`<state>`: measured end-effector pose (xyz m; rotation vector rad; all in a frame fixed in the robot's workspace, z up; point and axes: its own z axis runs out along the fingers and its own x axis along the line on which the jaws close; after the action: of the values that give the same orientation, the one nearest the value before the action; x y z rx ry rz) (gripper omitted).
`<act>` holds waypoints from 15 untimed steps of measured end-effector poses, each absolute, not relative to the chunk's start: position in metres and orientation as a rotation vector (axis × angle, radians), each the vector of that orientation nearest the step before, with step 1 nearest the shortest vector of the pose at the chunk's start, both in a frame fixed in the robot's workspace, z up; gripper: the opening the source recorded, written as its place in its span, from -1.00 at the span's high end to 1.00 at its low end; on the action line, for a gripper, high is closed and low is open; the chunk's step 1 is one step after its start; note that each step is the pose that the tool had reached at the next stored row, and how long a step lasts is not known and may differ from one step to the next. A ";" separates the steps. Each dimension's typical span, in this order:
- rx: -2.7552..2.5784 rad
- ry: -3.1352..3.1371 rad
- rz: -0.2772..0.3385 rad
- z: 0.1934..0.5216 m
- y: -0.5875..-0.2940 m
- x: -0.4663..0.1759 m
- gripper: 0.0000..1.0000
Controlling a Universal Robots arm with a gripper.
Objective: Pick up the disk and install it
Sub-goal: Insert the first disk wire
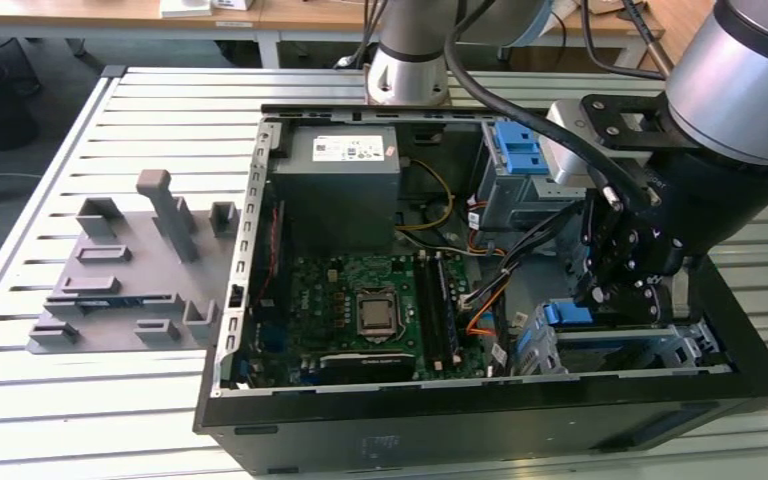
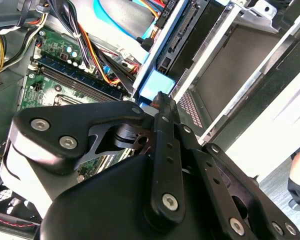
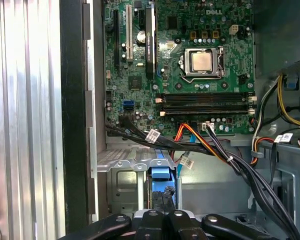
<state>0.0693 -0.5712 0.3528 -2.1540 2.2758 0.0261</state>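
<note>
Blue-bracketed, the disk (image 3: pixel 160 176) sits edge-on in the drive bay (image 3: pixel 121 176) just beyond the gripper (image 3: pixel 162 200), whose fingers look shut on nothing, apparently mid-install, needing seating.

The disk (image 1: pixel 570 314) stands on edge in the metal drive cage at the computer case's front corner, on the exterior view's right. Its blue plastic bracket faces up, and in the first wrist view the disk (image 3: pixel 160 175) sits slotted between the cage's walls.
</note>
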 end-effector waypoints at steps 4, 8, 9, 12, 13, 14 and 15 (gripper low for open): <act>-2.154 2.276 0.026 0.353 -0.571 0.071 0.79; -2.154 2.276 0.026 0.353 -0.571 0.077 0.79; -2.154 2.276 0.026 0.353 -0.571 0.080 0.79; -2.154 2.276 0.026 0.353 -0.571 0.086 0.79; -2.154 2.276 0.026 0.353 -0.571 0.089 0.79; -2.154 2.276 0.026 0.353 -0.571 0.091 0.79; -2.154 2.276 0.026 0.353 -0.571 0.093 0.79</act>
<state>0.0927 -0.5712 0.3528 -2.1539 2.2759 0.0261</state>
